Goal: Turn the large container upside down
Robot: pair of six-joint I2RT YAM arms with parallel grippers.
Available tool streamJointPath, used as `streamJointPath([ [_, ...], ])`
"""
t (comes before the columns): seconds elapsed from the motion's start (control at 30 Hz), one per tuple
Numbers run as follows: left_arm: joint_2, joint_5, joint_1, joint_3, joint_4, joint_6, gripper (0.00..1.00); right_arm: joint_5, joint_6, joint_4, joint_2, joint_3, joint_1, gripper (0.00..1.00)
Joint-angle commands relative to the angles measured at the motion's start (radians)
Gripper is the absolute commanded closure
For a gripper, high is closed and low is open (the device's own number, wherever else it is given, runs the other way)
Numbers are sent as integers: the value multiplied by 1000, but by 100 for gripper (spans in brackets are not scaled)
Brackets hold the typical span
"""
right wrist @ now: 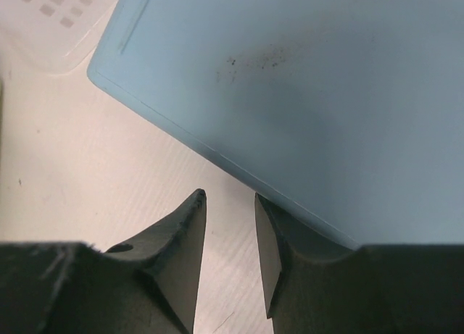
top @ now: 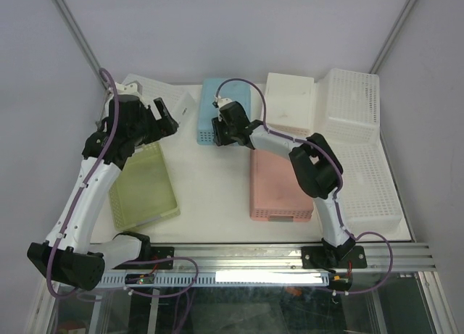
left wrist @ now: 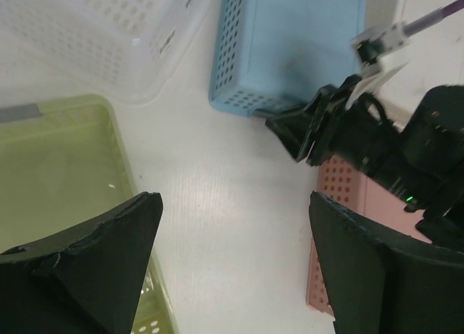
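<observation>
Several perforated containers lie on the white table, and I cannot tell which one is the large container. A blue one (top: 225,102) (left wrist: 304,37) (right wrist: 312,95) lies bottom up at the back. My right gripper (top: 217,131) (right wrist: 229,196) is at its near left corner, narrowly open. Only table shows between its fingers, and one finger touches the blue edge. My left gripper (top: 168,122) (left wrist: 233,198) hangs wide open and empty over bare table. It is between an upright green basket (top: 141,189) (left wrist: 51,167) and a pink one (top: 275,189) (left wrist: 337,178) lying bottom up.
The widest piece, a white perforated basket (top: 370,182), lies along the right edge. Another white basket (top: 351,102) and a cream box (top: 290,98) stand at the back right. A white basket (top: 170,95) (left wrist: 101,30) sits behind the green one. Walls close in at the left, right and back.
</observation>
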Motion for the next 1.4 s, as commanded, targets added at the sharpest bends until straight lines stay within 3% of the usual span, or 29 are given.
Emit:
streamJointPath([
  [0.0,-60,-41,11,-81,-32,-36,14,-5,11,40,21,93,-20,63],
  [0.6,-42,-130,11,-348,-54,-130,14,-45,62,12,73,201,-36,60],
  [0.73,-19,-111,11,-406,10,-154,15,-77,85,-4,15,183,-34,53],
  [0.83,12,-102,12,-436,64,-168,18,-112,103,5,-71,100,-29,40],
  [0.97,73,-128,10,-451,110,-178,29,-122,112,15,-217,-42,-14,31],
  [1.2,128,-120,7,-454,155,-160,65,-52,120,-1,-513,-295,-14,28],
  [1.37,149,-94,7,-456,161,-149,76,35,95,-100,-667,-367,-41,25],
])
